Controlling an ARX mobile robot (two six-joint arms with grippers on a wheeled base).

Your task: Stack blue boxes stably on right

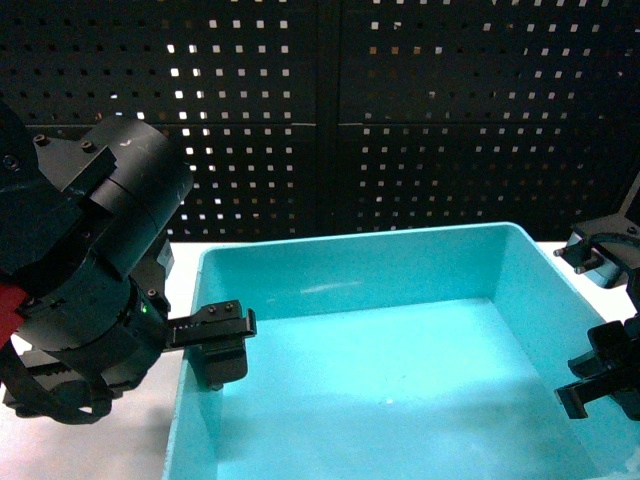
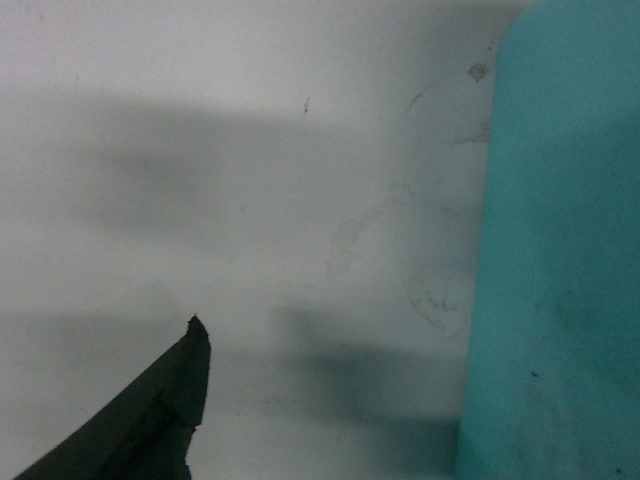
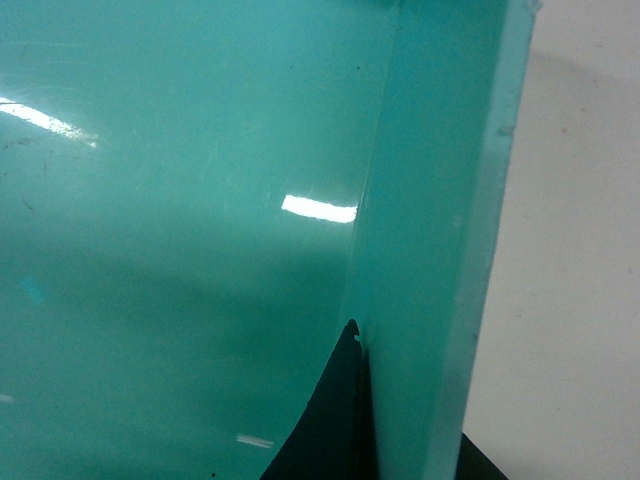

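Note:
One of the blue boxes, a shallow turquoise tub [image 1: 400,300], fills the lower head view with its smooth floor bare. My left gripper [image 1: 205,350] straddles the tub's left wall. One finger hangs inside it, and the outer finger [image 2: 170,410] stands well clear of the turquoise wall [image 2: 560,280], so the jaws are open. My right gripper [image 1: 605,380] is at the tub's right wall. In the right wrist view its inner finger [image 3: 335,420] lies flat against the wall [image 3: 430,250], and a sliver of the outer finger [image 3: 480,458] shows just past the rim.
The tub rests on a white tabletop [image 2: 250,150], which also shows beyond the right rim [image 3: 580,250]. A black perforated panel [image 1: 400,120] stands close behind the table. My left arm's bulky black body [image 1: 90,260] fills the left of the head view.

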